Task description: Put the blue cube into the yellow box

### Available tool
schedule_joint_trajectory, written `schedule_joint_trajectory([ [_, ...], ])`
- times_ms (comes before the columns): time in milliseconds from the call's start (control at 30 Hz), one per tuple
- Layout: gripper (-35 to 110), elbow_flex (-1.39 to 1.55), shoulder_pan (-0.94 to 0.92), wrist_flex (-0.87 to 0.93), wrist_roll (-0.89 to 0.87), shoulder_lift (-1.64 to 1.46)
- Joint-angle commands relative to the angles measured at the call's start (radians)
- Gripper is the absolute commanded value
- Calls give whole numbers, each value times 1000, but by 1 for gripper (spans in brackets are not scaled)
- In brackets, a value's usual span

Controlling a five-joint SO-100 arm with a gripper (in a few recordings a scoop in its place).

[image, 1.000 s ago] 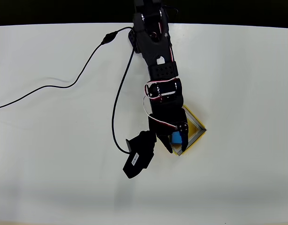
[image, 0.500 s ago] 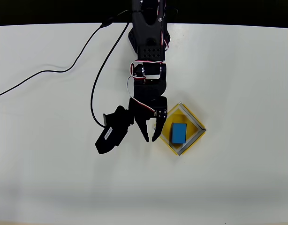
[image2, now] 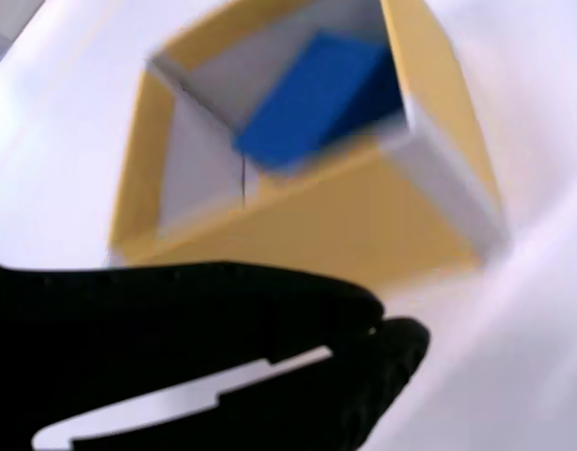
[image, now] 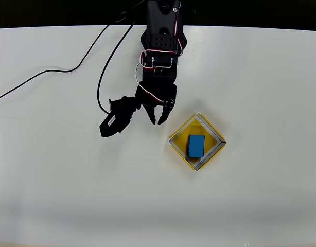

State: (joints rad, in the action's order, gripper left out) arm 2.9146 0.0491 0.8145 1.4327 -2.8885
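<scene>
Gripper hangs over bare table w/ its two dark fingertips a small gap apart, i.e. narrowly parted, nothing between them and touching nothing. In the overhead view it sits just up-left of the yellow box, apart from it.

Blue cube lies flat inside the yellow box, roughly mid-floor, a bit toward the lower corner, yellow floor showing around it. Box sits turned like a diamond on the white table, pale rim walls on all four sides.

Wrist view: blurred. Black gripper body fills the near bottom; beyond it the box w/ yellow outer wall facing the camera, and the cube inside, towards the far side. Can't judge finger gap from this view.

Other stuff: small black camera module just left of the gripper, on a black cable that loops across the table's far-left part to the left edge. Arm reaches in from the far edge, red/white wires along it. Nothing stands between gripper and box.
</scene>
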Motion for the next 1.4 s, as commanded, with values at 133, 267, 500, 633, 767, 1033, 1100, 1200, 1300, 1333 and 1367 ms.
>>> schedule_joint_trajectory([
  [133, 0, 112, -18, 147, -9, -187],
  [267, 0, 193, -31, 229, 2, -276],
  [500, 0, 230, -37, 509, 124, -436],
  [633, 0, 230, -40, 545, 176, -457],
  [767, 0, 230, 2, 545, 199, -457],
  [1033, 1, 230, 25, 541, 132, -457],
  [1100, 1, 230, 48, 538, 120, -457],
  [1200, 1, 230, 51, 538, 121, -457],
  [1300, 1, 230, 48, 537, 121, -454],
  [1333, 1, 230, 48, 537, 121, -454],
  [1367, 1, 230, 48, 537, 121, -454],
])
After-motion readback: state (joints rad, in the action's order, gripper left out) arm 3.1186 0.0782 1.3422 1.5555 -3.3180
